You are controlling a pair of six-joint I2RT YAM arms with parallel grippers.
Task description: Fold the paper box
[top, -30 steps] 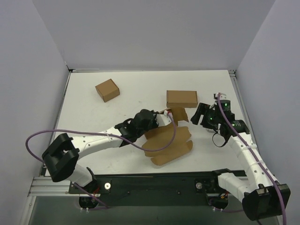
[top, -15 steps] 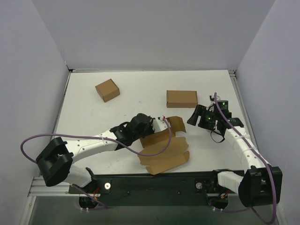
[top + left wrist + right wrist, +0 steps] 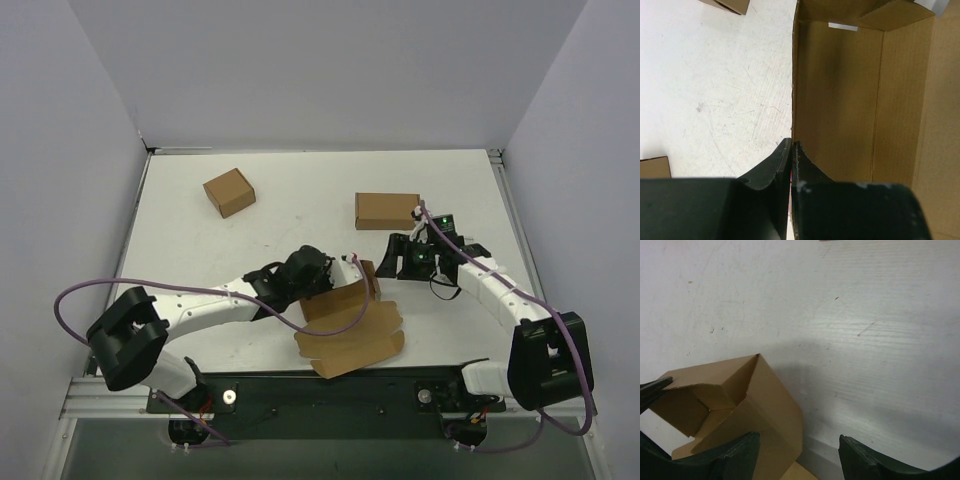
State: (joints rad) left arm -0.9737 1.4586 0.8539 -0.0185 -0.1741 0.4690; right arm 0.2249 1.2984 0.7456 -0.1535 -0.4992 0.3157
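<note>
The paper box (image 3: 352, 332) is a brown die-cut mailer lying partly folded near the table's front centre, with one side wall and an end flap (image 3: 372, 272) raised. My left gripper (image 3: 326, 277) is shut on the top edge of the raised side wall (image 3: 792, 100); the left wrist view shows its fingertips (image 3: 785, 152) pinched on the thin cardboard, with the box's inside (image 3: 840, 105) to the right. My right gripper (image 3: 396, 258) stands open just right of the raised flap. In the right wrist view the flap's corner (image 3: 760, 400) reaches in front of the left finger (image 3: 737, 452); nothing lies between the fingers.
A small squarish brown carton (image 3: 229, 192) sits at the back left. A folded oblong brown box (image 3: 388, 210) lies at the back right, just behind my right gripper. Purple cables loop beside both arms. Walls close the table on three sides.
My right gripper has swung left, from the right side of the table up to the box's raised flap. My left gripper has drawn the box slightly toward the front left.
</note>
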